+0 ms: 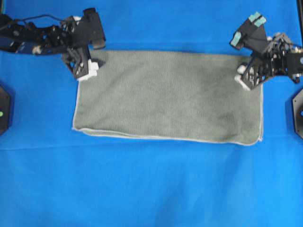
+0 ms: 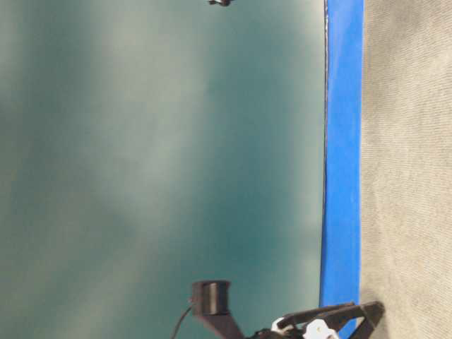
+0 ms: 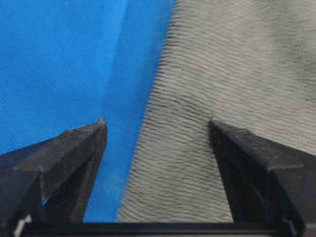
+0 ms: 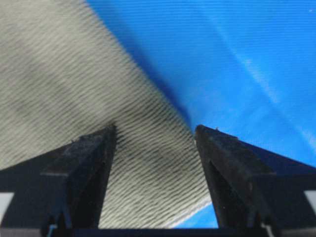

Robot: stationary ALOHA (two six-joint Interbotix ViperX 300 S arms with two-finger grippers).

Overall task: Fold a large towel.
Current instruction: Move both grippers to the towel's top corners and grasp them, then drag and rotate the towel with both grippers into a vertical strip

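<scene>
Black lattice-framed arms, thin black cables along the links. Left gripper [image 1: 88,70]: black, white fittings at the finger mounts; matte black wedge fingers [image 3: 69,153], grainy surface. Right gripper [image 1: 244,77]: same build, camera housing with teal patches.

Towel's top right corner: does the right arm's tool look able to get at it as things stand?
Probably yes. The right tool is open, straddling the towel edge at that corner, with nothing between them.
</scene>
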